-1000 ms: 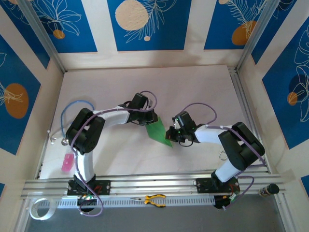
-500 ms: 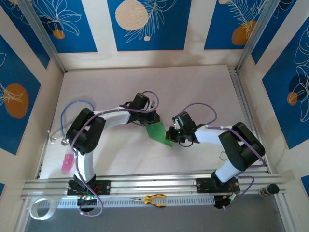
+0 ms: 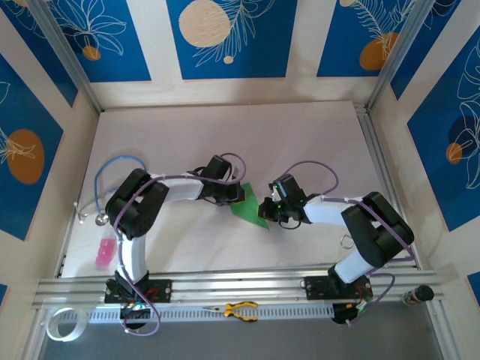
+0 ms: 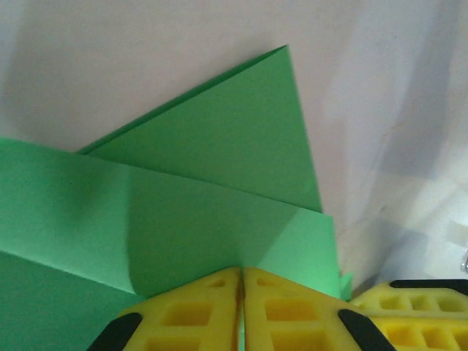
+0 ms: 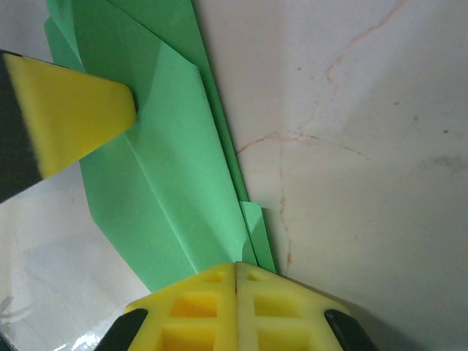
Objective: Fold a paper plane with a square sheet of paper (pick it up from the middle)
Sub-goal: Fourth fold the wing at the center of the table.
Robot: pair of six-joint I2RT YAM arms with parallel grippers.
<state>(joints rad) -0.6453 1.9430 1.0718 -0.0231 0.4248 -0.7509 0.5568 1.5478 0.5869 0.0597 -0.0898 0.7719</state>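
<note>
The square sheet of paper (image 3: 250, 204) is bright green and folded into a layered, pointed paper plane shape between the two arms at mid-table. My left gripper (image 3: 237, 193) is shut on its left end; in the left wrist view the yellow fingers (image 4: 190, 314) meet at the left gripper (image 4: 241, 272) over the creased paper (image 4: 219, 161). My right gripper (image 3: 264, 210) is shut on the opposite end. In the right wrist view the right gripper (image 5: 236, 265) pinches the narrow folded paper (image 5: 168, 168), with a left finger (image 5: 69, 110) at upper left.
The pale table (image 3: 300, 135) is walled by blue patterned panels. A blue cable (image 3: 112, 169) and a pink object (image 3: 104, 253) lie at the left. Yellow-handled pliers (image 3: 240, 309) and a tape roll (image 3: 61, 322) sit by the front rail (image 3: 240, 285).
My left gripper has shifted a little nearer and rightward with the paper, and the green sheet now lies lower and flatter between the grippers. The right arm has barely moved.
</note>
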